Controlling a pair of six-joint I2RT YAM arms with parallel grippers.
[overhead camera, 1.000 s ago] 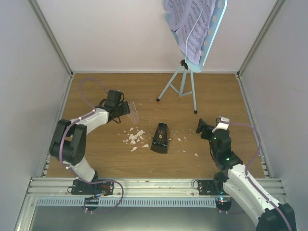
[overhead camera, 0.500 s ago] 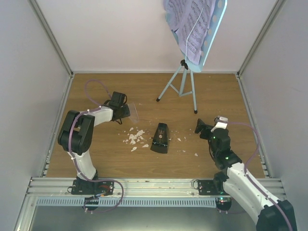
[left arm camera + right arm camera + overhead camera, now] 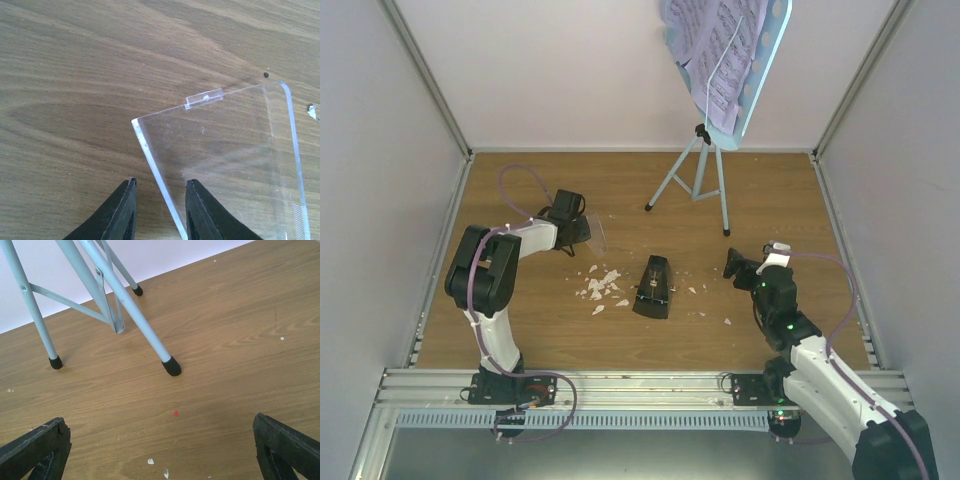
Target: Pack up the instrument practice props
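The light blue music stand [image 3: 702,178] stands at the back, with lilac sheet-music pages [image 3: 715,50] on its desk. The black pyramid metronome [image 3: 653,287] lies mid-table without its cover. The clear cover [image 3: 597,232] sits by my left gripper [image 3: 580,228]. In the left wrist view the cover [image 3: 225,160] has its bright left edge running between my left gripper's [image 3: 159,187] jaws, which stand slightly apart with a gap on each side. My right gripper [image 3: 735,265] is wide open and empty and faces the stand's legs [image 3: 150,335].
Small white crumbs [image 3: 603,285] lie scattered left of the metronome, a few more at its right [image 3: 727,322] and in the right wrist view [image 3: 150,461]. A red speck [image 3: 175,413] lies on the wood. White walls close in the back and both sides.
My left arm's elbow has swung up and its gripper has shifted slightly right toward the clear cover, which stays in place. My right gripper has edged a little left.
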